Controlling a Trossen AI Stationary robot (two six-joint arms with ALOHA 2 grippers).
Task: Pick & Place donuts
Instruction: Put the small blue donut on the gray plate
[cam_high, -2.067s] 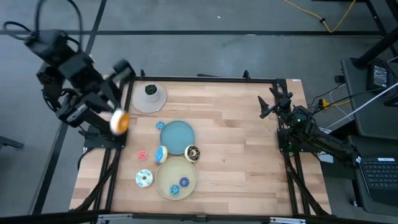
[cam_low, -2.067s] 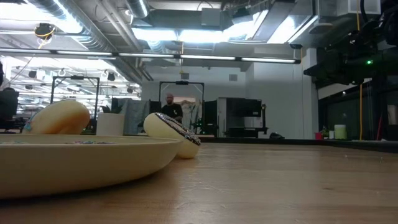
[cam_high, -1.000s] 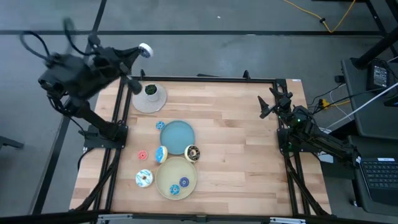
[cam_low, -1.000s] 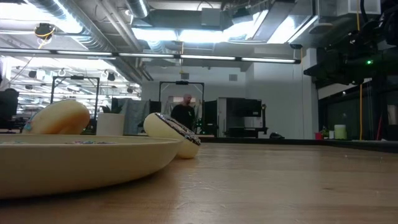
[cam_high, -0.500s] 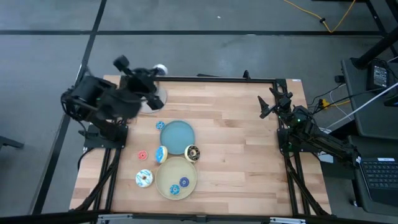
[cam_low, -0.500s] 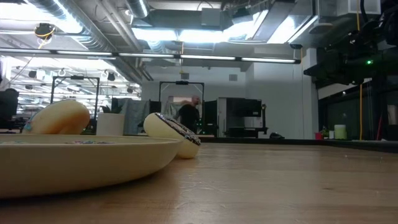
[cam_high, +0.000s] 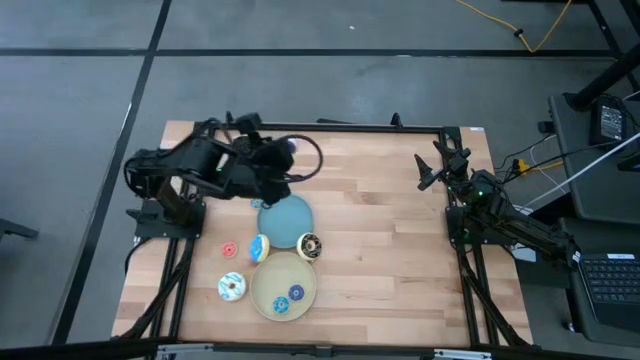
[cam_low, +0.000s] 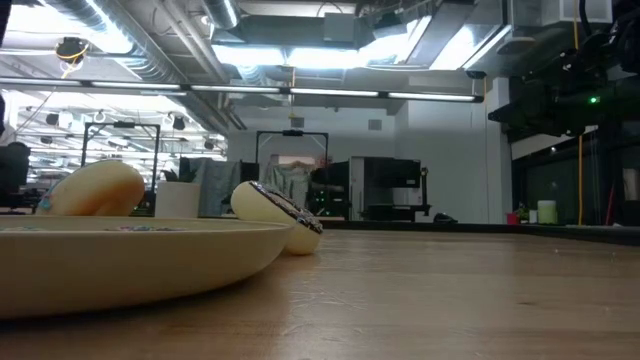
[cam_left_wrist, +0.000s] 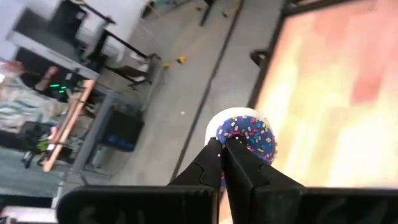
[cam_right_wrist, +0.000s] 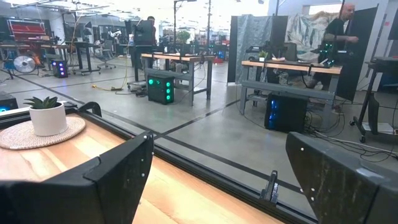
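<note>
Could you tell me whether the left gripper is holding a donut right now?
Yes, the left gripper has its jaws shut on a blue sprinkled donut.

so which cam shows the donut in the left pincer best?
Left wrist view: the blue sprinkled donut sits pinched in the shut left pincer. High view shows only a blurred arm there. Low and right wrist views miss it.

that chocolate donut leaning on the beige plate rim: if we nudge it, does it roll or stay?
The chocolate donut stands tilted against the beige plate, so a nudge would likely topple it flat or set it rolling on its round edge. It keeps its ring shape while leaning, so probably stiff. It looks small and likely light; from above it sits between the two plates.
</note>
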